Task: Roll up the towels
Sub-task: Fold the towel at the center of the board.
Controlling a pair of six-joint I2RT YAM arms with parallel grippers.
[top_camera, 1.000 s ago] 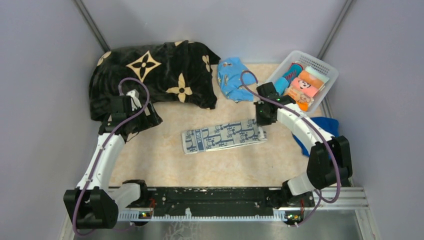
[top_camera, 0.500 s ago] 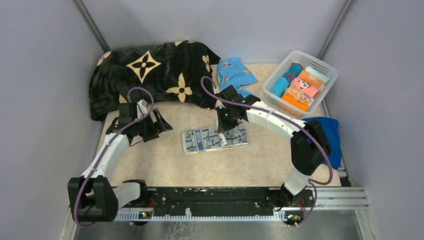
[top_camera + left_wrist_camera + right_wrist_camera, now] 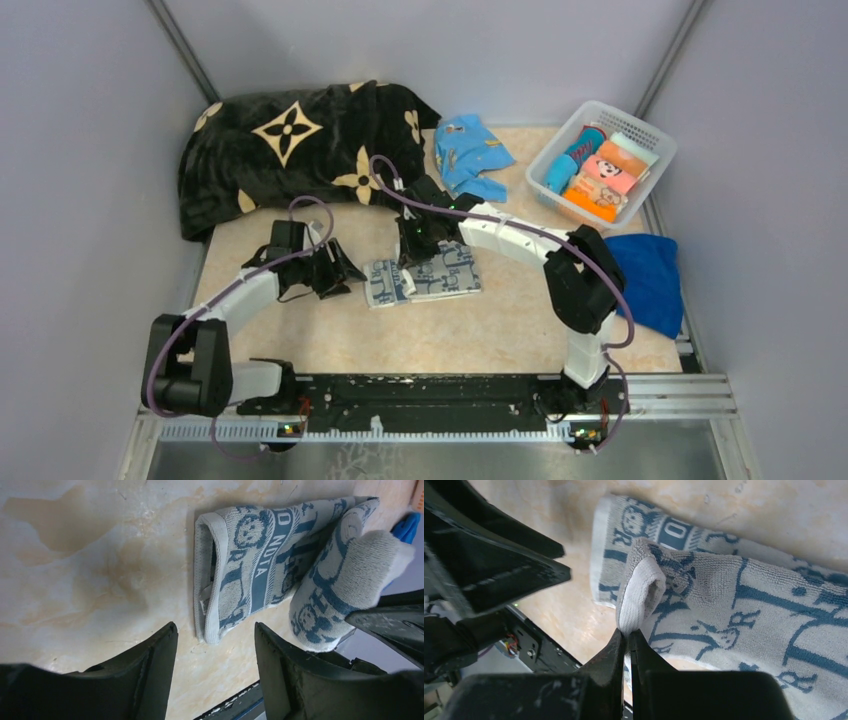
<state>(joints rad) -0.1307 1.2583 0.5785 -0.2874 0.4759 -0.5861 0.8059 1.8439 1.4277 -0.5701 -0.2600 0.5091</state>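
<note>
Both arms, the left arm [image 3: 245, 295] and the right arm [image 3: 500, 228], are built of glossy white tubular links set between chunky matte-black joint housings. A thin purple cable [image 3: 310, 198] runs outside each. The left gripper [image 3: 215, 630] carries two broad, smooth, wedge-shaped black plastic fingers [image 3: 155, 672]; the right gripper [image 3: 626, 632] has the same black fingers tapering to thin tips from a blocky black body. Both bases are bolted to a scuffed black mounting bar [image 3: 420, 388], fronted by a silver metal rail with a toothed edge [image 3: 440, 430].
</note>
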